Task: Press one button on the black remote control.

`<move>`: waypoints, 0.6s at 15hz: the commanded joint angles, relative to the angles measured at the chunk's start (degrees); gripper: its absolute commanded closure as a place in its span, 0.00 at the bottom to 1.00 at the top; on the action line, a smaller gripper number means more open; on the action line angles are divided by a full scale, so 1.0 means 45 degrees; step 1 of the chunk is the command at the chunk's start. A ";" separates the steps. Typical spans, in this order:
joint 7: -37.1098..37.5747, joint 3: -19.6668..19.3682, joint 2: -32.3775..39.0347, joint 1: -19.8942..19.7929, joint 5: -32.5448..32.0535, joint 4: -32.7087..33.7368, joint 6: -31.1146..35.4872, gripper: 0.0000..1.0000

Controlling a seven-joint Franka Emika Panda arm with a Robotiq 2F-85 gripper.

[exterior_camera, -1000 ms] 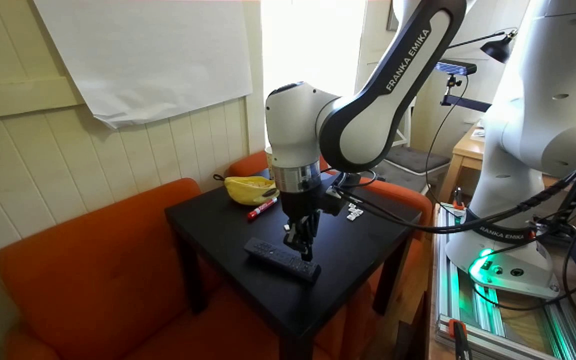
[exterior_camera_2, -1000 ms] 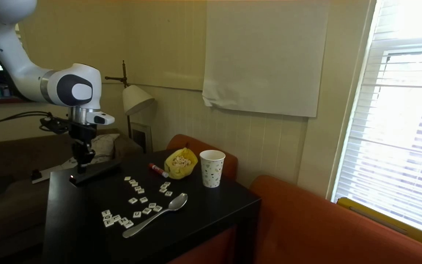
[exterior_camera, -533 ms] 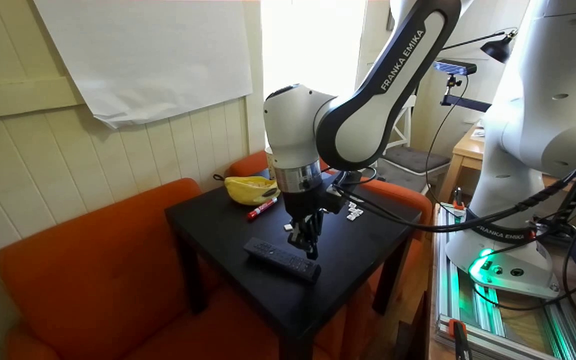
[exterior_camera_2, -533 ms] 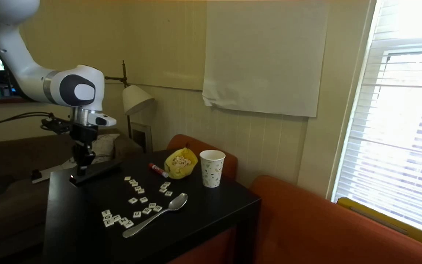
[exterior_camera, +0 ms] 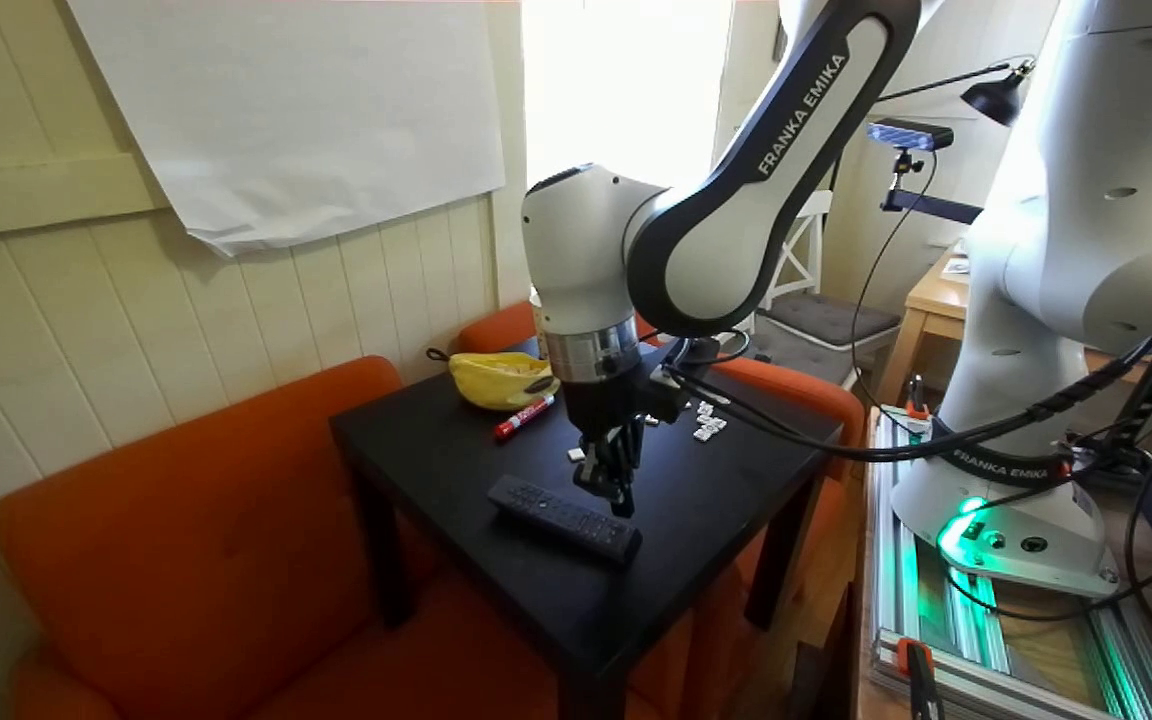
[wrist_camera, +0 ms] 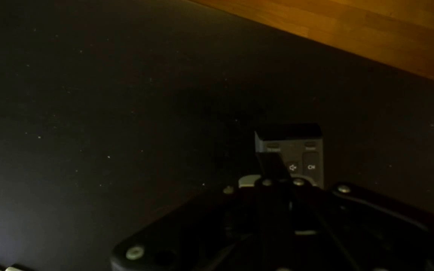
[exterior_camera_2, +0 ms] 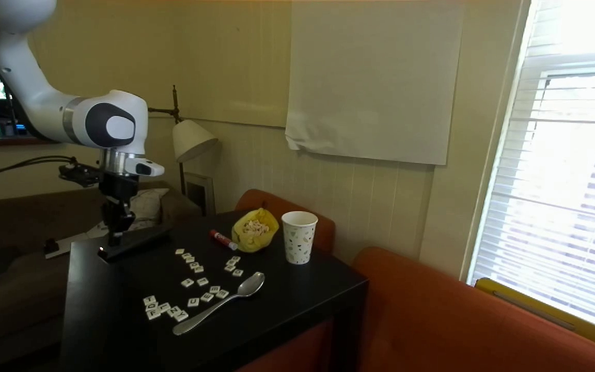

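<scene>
The pincer (exterior_camera: 622, 508) is closed, empty. It should descend squarely onto just 1 button (wrist_camera: 292, 167) of the remote (exterior_camera: 561, 518).

Slants the white-and-black arm (exterior_camera: 784, 160) down and away from the base (exterior_camera: 1008, 512). Bends at the wrist (exterior_camera: 592, 356) to point the hand (exterior_camera: 622, 509) downward, near vertical in both exterior views. Holds the fingers (wrist_camera: 273, 165) together, forming a single narrow tip in the wrist view.

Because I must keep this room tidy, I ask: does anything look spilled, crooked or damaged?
The hanging white sheet has a crumpled lower corner, though most of it hangs flat; letter tiles lie scattered untidily on the table. I see no spill; the cup stands upright.
</scene>
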 commanded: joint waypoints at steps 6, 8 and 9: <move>-0.0239 -0.0120 0.0568 0.0158 0.0073 0.0545 -0.0506 1.00; -0.0218 -0.0128 0.0651 0.0177 0.0062 0.0602 -0.0417 1.00; -0.0083 -0.0154 0.0653 0.0194 0.0004 0.0591 -0.0260 1.00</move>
